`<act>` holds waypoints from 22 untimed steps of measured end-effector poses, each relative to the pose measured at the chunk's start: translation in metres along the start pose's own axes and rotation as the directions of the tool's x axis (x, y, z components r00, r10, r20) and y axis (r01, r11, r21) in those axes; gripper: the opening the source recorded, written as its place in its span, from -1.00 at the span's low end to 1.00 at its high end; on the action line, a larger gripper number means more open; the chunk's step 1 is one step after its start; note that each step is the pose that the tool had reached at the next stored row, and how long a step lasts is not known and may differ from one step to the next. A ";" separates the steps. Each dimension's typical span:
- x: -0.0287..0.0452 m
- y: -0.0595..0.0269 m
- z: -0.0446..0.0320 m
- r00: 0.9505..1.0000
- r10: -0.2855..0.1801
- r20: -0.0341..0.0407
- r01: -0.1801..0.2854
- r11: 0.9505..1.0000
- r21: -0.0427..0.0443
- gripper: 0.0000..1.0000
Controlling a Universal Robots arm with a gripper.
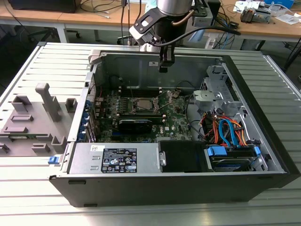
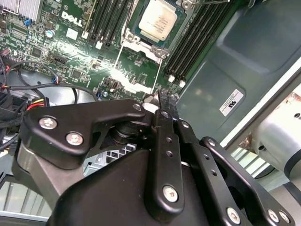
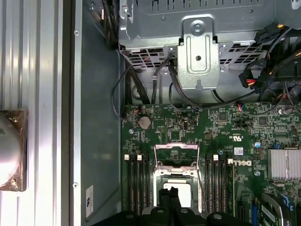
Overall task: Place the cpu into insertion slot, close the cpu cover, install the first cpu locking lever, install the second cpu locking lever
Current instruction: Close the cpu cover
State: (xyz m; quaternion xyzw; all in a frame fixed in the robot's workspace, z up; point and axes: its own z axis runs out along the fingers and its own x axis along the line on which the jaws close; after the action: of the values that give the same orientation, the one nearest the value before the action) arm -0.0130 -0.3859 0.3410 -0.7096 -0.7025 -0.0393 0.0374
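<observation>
Gripper, pinched together, hovers at one o'clock of the insertion slot in the exterior view; with the cpu seated, we judge the open cpu cover needs tipping down.

This looks like a robotics lab or electronics workshop. An opened black metal computer tower lies on a ribbed silvery aluminium surface beside grey plastic fixture blocks. Wooden-topped surfaces behind carry loose cables.

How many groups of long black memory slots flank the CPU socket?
2. In the first wrist view, one group of memory slots lies on one side of the insertion slot, the other group opposite.
</observation>
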 end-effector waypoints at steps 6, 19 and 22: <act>0.0000 0.0029 0.0002 1.000 0.000 0.000 0.000 1.000 0.000 -0.79; 0.0000 0.0076 0.0006 1.000 0.000 0.000 0.000 1.000 0.000 -0.79; 0.0000 0.0088 0.0007 1.000 0.000 0.000 0.000 1.000 0.000 -0.79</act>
State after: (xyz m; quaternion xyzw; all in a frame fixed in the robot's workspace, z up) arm -0.0042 -0.3859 0.3403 -0.7096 -0.7025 -0.0393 0.0374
